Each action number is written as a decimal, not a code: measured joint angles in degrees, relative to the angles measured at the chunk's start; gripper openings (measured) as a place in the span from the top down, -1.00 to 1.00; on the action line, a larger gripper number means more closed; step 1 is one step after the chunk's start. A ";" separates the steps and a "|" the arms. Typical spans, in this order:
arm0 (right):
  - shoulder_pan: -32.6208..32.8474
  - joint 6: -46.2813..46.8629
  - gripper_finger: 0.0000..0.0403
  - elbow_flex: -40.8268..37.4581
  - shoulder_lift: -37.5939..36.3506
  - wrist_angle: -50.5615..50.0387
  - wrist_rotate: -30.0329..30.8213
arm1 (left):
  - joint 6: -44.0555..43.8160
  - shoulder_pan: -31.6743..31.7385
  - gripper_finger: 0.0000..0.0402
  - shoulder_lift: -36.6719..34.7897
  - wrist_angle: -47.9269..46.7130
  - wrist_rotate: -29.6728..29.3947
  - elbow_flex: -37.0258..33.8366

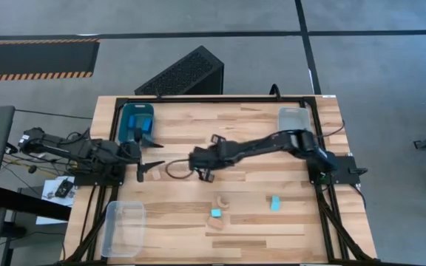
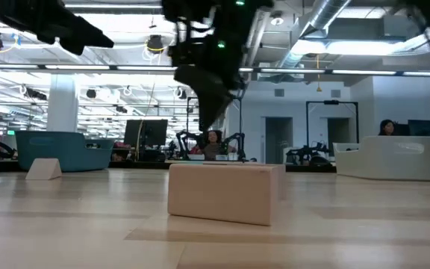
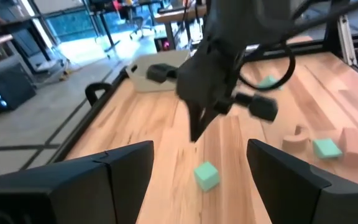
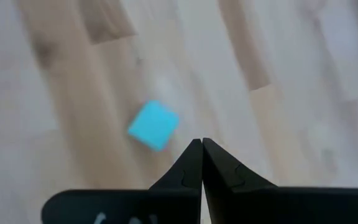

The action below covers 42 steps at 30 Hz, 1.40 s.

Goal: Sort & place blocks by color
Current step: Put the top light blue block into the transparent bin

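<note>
A light cyan block (image 4: 153, 126) lies flat on the table just beside the tips of my right gripper (image 4: 202, 144), which is shut and hovers over the table's middle (image 1: 204, 176), touching nothing. In the left wrist view that same block (image 3: 206, 175) sits below the right gripper (image 3: 196, 130). My left gripper (image 1: 151, 168) is open and empty near the left edge, pointing at that block. Nearer the front, two more cyan blocks (image 1: 275, 203) (image 1: 216, 213) and some tan blocks (image 1: 219, 200) (image 1: 217, 222) rest on the wood. Dark blue blocks show in the teal bin.
A teal bin (image 1: 137, 122) stands at the far left, a clear bin (image 1: 296, 118) at the far right and another clear bin (image 1: 123, 227) at the near left corner. A black frame (image 1: 213, 98) rims the table. A tan block (image 2: 226, 193) fills the low view's foreground.
</note>
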 joint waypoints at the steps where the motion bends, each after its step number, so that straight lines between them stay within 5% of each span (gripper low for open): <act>1: 0.27 1.00 0.88 -4.59 -2.19 4.31 -0.34 | -0.38 0.00 -0.24 0.30 -0.16 -0.05 0.00; 7: 0.24 0.39 0.87 -29.08 -14.46 40.45 -6.82 | -2.11 0.00 -0.24 2.91 0.34 -0.09 0.00; 11: -0.46 -1.74 0.74 -37.35 -16.37 50.14 -8.55 | -4.22 0.02 -0.24 6.29 2.28 -0.12 0.00; 14: -1.43 -3.71 0.52 -39.30 -15.22 52.73 -9.42 | -5.13 0.07 -0.24 9.88 6.57 -2.05 0.00; 19: -4.50 -4.17 -0.04 -38.50 -11.29 55.87 -19.91 | -2.97 0.09 -0.24 17.18 16.43 -6.58 0.02; 26: -4.39 -10.74 -0.67 -38.09 -10.34 55.19 -20.66 | -0.87 0.54 -0.25 23.69 21.39 -6.15 0.00; 34: -4.83 -22.56 -0.68 -37.70 -8.57 56.51 -21.74 | -2.33 3.99 -0.24 25.17 22.42 -2.05 0.00; 42: -6.72 -23.91 -0.59 -36.79 -5.03 56.29 -26.36 | -3.57 5.35 -0.24 25.52 23.46 0.27 0.00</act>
